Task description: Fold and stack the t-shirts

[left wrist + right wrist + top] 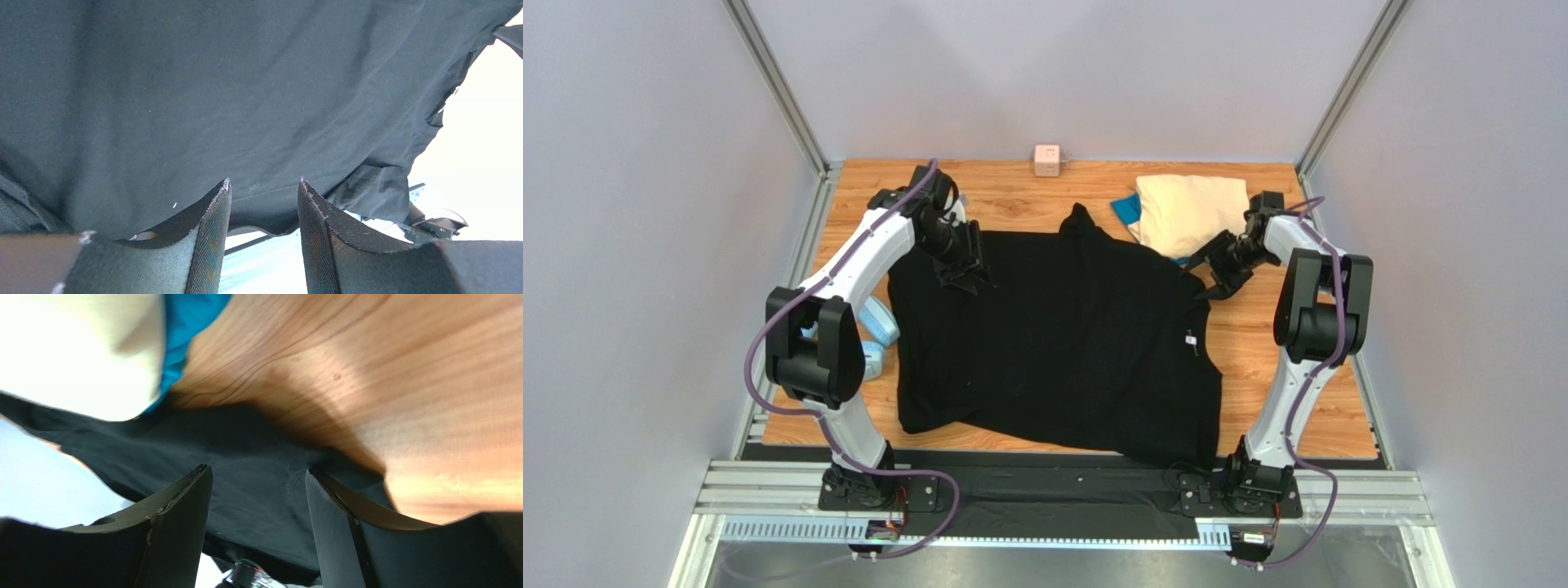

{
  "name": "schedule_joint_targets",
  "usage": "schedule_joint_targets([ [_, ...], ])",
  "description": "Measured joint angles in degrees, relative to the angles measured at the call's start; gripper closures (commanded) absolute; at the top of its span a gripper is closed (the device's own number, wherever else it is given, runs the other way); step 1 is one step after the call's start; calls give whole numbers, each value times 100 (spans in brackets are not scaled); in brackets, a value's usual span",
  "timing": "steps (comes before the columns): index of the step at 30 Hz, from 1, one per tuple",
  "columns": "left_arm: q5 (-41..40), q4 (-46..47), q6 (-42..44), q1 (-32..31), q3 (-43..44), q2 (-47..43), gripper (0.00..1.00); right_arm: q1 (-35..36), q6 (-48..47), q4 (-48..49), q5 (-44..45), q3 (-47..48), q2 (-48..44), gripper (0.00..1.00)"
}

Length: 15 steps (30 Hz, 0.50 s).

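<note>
Lying flat: the black t-shirt (1063, 343) is spread over the middle of the table (1210, 402), rumpled along its far edge.
My left gripper (264, 184): jaws parted at the shirt's far left corner, black cloth just past my fingertips. I clamp nothing that I can see.
My right gripper (258, 471): jaws parted over the shirt's far right edge, nothing pinched between them.
Cream t-shirt (1192, 208): folded at the far right, lying on the blue t-shirt (1124, 211), just beside the black one's edge.
</note>
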Motion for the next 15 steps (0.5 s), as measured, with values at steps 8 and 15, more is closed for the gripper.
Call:
schedule_joint_targets([
  [8,66,-35,83,7,2,24,50,46,-323,-111,7,13,197,64],
  [15,96,-92,133,4,4,157,50,160,-544,-131,-133,7,199,100],
])
